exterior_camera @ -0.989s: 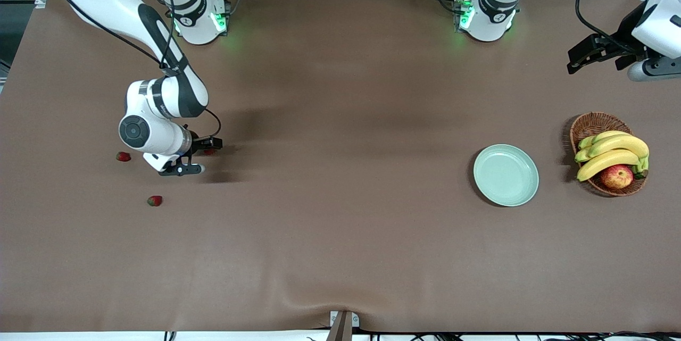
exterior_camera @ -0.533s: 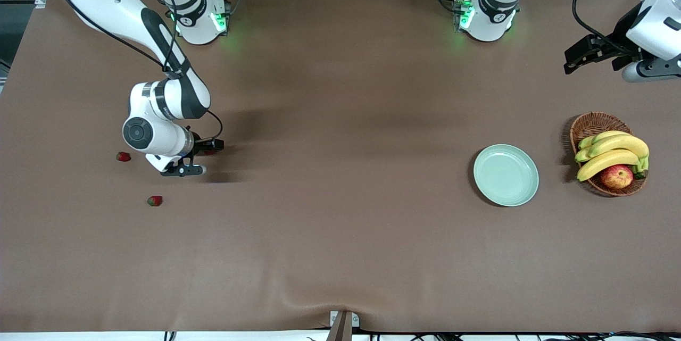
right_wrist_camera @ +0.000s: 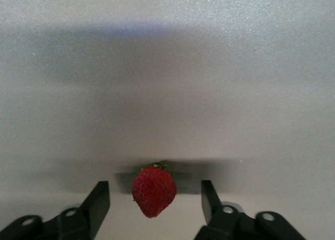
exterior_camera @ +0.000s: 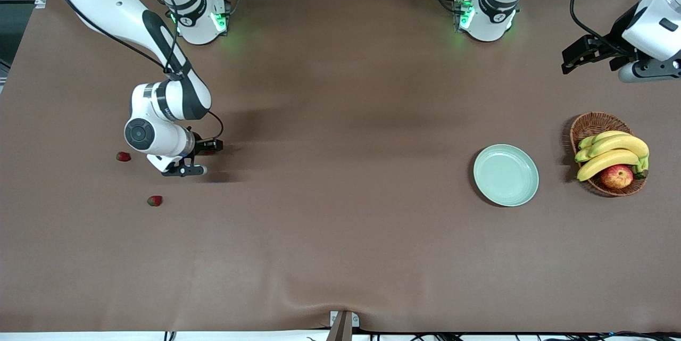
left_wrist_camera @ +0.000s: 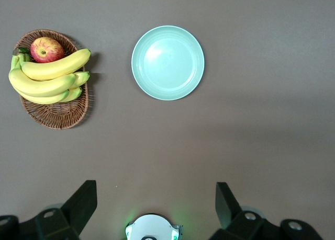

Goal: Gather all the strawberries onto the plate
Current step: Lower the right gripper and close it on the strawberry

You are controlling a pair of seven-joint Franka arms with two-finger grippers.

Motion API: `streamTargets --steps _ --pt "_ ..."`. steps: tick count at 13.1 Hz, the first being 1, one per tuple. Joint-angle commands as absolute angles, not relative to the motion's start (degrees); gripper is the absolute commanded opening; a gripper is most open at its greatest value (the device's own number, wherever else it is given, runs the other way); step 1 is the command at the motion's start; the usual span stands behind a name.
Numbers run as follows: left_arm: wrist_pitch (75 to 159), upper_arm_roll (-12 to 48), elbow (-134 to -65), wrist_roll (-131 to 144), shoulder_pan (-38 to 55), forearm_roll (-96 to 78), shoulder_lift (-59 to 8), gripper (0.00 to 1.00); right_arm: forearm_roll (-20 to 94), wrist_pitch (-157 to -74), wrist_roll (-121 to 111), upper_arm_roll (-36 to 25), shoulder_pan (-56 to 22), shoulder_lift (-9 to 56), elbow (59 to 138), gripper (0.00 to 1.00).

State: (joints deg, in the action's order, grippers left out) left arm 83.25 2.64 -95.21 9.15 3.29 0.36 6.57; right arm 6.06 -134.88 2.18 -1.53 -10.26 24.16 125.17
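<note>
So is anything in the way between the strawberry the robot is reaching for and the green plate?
Nothing visible. The right gripper is open around the strawberry, and only bare brown table lies between it and the plate. The fruit basket sits past the plate.

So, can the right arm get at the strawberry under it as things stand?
Probably yes. The right end effector is open, low over the table, and the strawberry lies between its fingers with a gap on each side. Nothing else is near it.
</note>
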Motion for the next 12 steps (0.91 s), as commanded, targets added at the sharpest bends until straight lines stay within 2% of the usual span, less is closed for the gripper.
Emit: streamTargets --steps 1,2,3,4,9,12 --pt "83.6 2.8 -95.7 9.1 3.5 0.4 7.0 1.0 7.1 -135.6 3.0 -1.8 -11.1 24.1 125.4 0.34" --pt "83.6 2.8 -95.7 9.1 3.5 0.4 7.0 1.0 7.2 -135.6 3.0 -1.8 -11.0 24.1 125.3 0.19" --pt "83.6 2.8 -95.7 9.1 3.5 0.4 7.0 1.0 7.2 -135.6 3.0 -1.8 -10.9 24.1 125.3 0.1" --pt "83.6 2.8 -95.7 9.1 3.5 0.4 6.9 1.0 7.3 -135.5 3.0 -1.8 -10.7 24.0 125.3 0.07" --pt "83.7 3.2 -95.7 9.1 3.5 0.4 6.9 1.0 7.3 -130.9 2.7 -1.8 -10.1 21.0 122.8 0.05" --pt "84.3 4.6 -95.7 10.1 3.5 0.4 6.8 1.0 7.2 -116.2 2.2 -2.0 -10.1 19.1 112.4 0.05"
